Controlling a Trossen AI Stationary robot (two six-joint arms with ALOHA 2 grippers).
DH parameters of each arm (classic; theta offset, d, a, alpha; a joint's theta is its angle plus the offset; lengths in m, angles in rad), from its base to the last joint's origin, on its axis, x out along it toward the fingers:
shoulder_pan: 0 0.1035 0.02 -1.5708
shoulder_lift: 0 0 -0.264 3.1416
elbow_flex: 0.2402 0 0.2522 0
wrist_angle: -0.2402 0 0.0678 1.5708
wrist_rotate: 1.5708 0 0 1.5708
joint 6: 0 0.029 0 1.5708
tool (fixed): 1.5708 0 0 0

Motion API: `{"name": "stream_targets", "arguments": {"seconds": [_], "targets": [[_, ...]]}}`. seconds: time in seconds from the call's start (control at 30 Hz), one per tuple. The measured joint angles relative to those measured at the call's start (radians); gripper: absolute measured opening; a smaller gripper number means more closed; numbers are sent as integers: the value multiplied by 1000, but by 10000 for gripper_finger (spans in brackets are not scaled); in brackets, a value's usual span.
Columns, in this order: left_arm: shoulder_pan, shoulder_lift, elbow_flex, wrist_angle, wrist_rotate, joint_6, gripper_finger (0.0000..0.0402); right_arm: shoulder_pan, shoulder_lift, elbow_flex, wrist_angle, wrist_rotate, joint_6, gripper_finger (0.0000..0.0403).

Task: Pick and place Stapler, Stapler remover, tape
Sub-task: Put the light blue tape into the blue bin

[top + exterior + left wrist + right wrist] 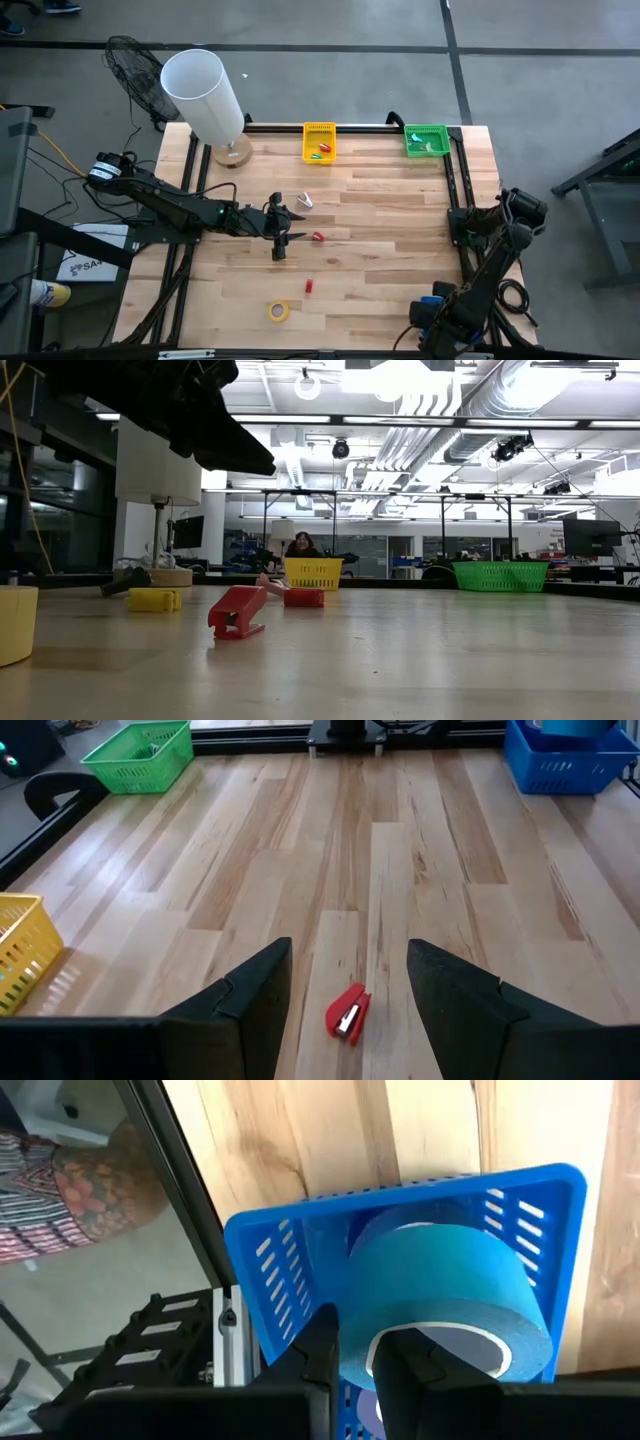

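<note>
Left gripper (348,985) half open, hovering mid-table with one small red stapler (347,1014) lying below and ahead of the fingers (250,1000), apart from both. Just beyond the gripper in the high view, one pale stapler remover (304,201). A second small red piece (309,286) nearer the front edge; too small to name. One yellow tape roll (278,311) flat near the front edge.

Right gripper (352,1365) over the table's front right corner, pinching the wall of one blue tape roll (440,1295), above one blue basket (290,1260).

At the far edge: one yellow basket (319,141), one green basket (426,139), each holding small items. One white cylinder (203,95) at the far left corner.
</note>
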Motion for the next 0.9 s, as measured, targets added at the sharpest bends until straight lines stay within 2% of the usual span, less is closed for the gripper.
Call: {"name": "stream_targets", "arguments": {"seconds": [0.3,0.6,0.9], "targets": [[0,0,0,0,0,-1,195,11,0,0,19,51,6,29],[0,0,0,0,0,-1,195,38,6,0,20,60,72,29],[0,0,0,0,20,-5,195,39,39,-1,30,40,63,29]]}}
